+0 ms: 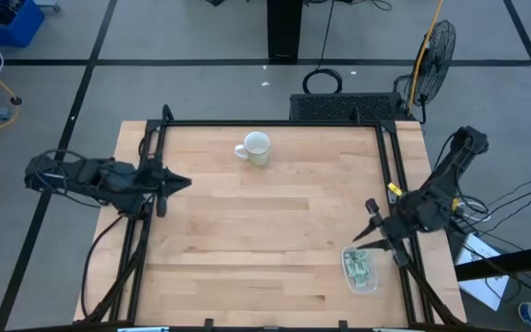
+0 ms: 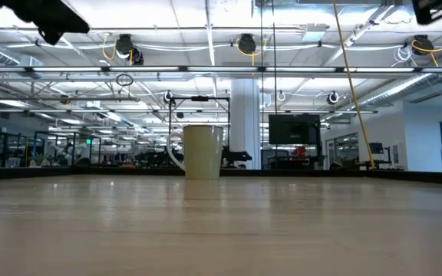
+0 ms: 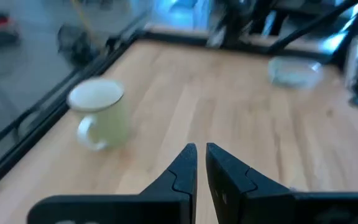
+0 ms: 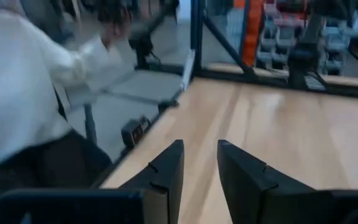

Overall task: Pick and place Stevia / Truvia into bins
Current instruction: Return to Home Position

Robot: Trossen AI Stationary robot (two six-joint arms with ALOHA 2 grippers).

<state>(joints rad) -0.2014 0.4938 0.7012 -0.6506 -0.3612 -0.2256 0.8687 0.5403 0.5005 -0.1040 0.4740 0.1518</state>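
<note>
Closing out the job appears to be the step in hand. Neither gripper is carrying anything, and each arm is sitting at its own side of the table (image 1: 247,240).

The right gripper (image 4: 199,148) is holding its two fingers apart with a clear gap, and nothing is lying between them. In the high view it is hanging over the right edge of the table, just beside the bin (image 1: 346,257).

The left gripper (image 3: 201,149) is showing only a thin slit between its fingertips and is gripping nothing. It is sitting at the left edge, well apart from the bin.

The Stevia / Truvia packets (image 1: 360,269) are lying as a pale green and white heap inside the clear bin, which is standing near the table corner on the right arm's side. No packet is showing on the bare wood in the high view, so the sorting is judged complete.

The mug (image 1: 255,148) is standing upright near the far edge, well apart from both grippers.

Beyond the frame, the right wrist view is showing a person in a white sleeve (image 4: 23,93).

The next move calls for no grasp, only folding each arm to rest. The right arm is already well above the bin wall.
</note>
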